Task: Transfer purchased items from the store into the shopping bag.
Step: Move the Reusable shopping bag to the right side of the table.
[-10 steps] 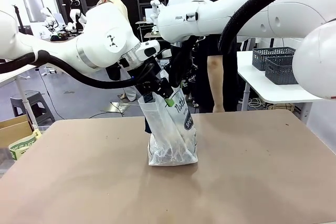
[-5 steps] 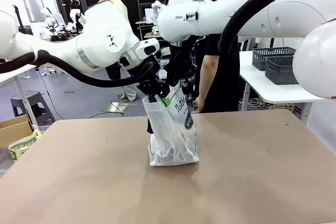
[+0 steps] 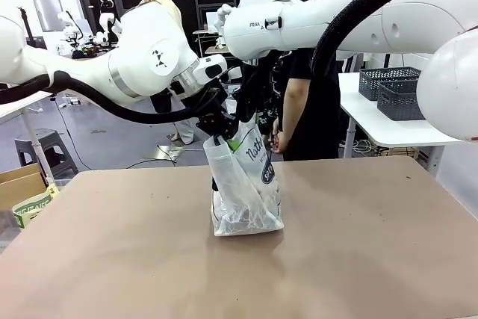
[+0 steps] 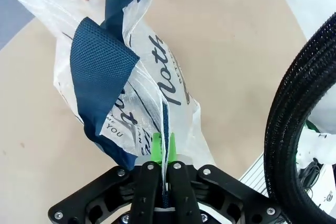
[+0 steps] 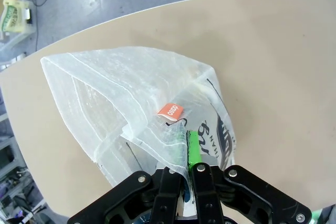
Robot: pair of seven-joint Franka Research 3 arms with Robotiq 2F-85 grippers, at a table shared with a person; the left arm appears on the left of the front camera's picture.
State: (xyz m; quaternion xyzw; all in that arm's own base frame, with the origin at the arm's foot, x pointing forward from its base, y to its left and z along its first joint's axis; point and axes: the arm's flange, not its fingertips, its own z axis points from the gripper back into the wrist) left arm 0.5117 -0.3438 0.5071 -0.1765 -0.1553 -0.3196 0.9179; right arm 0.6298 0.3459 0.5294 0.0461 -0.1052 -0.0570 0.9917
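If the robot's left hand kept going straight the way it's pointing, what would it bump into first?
The left hand is already shut on the shopping bag, pinching its edge. Going straight on, it would likely push into more of that bag, then probably the table beyond, though depth is hard to judge.

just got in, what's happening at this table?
Both arms hold the translucent white plastic shopping bag with navy strap handles upright on the tan table. The left gripper has its jaws shut on the bag's rim by a handle; the right gripper is shut on the opposite edge. A person in black stands behind the table.
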